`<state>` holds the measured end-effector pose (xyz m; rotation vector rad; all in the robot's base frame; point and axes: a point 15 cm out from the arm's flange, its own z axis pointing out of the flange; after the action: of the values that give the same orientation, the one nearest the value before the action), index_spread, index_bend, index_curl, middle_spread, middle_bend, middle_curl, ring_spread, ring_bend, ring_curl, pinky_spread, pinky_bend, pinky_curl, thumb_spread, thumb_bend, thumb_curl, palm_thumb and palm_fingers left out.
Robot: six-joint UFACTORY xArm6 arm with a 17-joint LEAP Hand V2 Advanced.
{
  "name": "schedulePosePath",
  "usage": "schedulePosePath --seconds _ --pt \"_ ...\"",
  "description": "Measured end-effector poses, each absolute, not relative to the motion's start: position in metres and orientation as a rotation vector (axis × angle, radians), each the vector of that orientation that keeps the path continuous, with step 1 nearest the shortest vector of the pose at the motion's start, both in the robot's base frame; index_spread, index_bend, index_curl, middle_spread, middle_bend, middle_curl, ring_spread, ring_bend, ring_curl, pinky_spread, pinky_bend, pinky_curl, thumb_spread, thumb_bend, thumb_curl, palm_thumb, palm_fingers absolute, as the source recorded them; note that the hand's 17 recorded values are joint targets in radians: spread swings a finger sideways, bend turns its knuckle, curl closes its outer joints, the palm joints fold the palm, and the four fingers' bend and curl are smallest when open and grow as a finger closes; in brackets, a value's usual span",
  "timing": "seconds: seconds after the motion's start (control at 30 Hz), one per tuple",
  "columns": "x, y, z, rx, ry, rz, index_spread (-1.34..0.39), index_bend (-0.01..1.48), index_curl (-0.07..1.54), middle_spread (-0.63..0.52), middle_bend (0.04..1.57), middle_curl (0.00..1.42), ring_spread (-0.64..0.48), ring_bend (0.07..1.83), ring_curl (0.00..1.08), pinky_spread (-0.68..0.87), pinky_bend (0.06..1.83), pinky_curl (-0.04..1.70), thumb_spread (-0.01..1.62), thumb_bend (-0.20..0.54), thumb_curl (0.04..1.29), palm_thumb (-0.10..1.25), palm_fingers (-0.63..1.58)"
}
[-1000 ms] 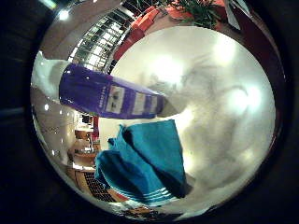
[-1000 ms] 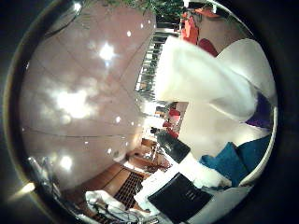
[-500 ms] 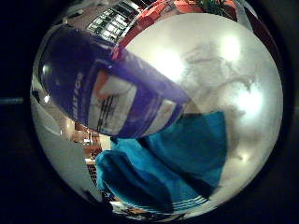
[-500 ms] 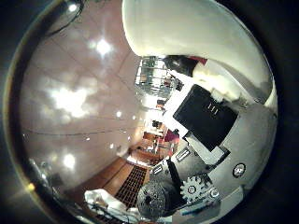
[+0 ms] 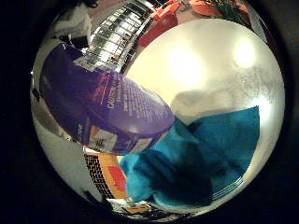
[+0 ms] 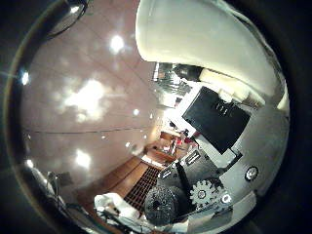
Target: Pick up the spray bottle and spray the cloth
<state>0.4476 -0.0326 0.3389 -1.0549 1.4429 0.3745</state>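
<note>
- Now the desk [image 5: 210, 70], white and shiny, is the biggest thing to see, and it carries both the cloth and the bottle.
- The blue cloth [image 5: 210, 149] lies bunched up on the desk. It fills more of the little finger side view than it did a second ago, so I think the palm has come closer to it.
- The spray bottle [image 5: 103, 112], with its purple label, has grown a lot in that same view since a second ago. It now sits very close to the palm, just above the cloth, and part of it covers the cloth's edge.
- In the thumb side view a big white rounded shape fills one side. It is probably the top of the bottle, but I cannot be sure.
- The robot hand [image 6: 214, 161] shows its black and grey parts and a small gear beside that white shape. They have spread far into the view, and a second ago only a few showed.
- I cannot tell if its fingers are curled on the bottle yet.
- My guess is that the grab is just starting, and no spraying has begun.
</note>
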Motion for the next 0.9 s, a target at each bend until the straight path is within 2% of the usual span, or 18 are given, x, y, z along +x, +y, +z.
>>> schedulePosePath --seconds 0.2,0.5,0.9 --pt "0.416 -0.01 0.381 -1.297 1.442 0.407 -0.17 1.18 0.67 -0.06 1.33 0.62 -0.15 1.46 0.59 -0.16 1.23 0.91 1.03 -0.012 0.59 1.07 1.19" --pt "0.341 -0.014 0.448 -1.737 1.561 0.432 -0.18 1.19 0.66 -0.07 1.35 0.6 -0.15 1.47 0.58 -0.16 1.13 1.08 1.03 -0.013 0.64 1.06 1.19" --pt "0.261 -0.033 0.461 -2.29 1.809 0.428 -0.18 1.19 0.66 -0.07 1.36 0.58 -0.15 1.47 0.58 -0.17 1.05 1.24 1.04 -0.015 0.66 1.04 1.2"
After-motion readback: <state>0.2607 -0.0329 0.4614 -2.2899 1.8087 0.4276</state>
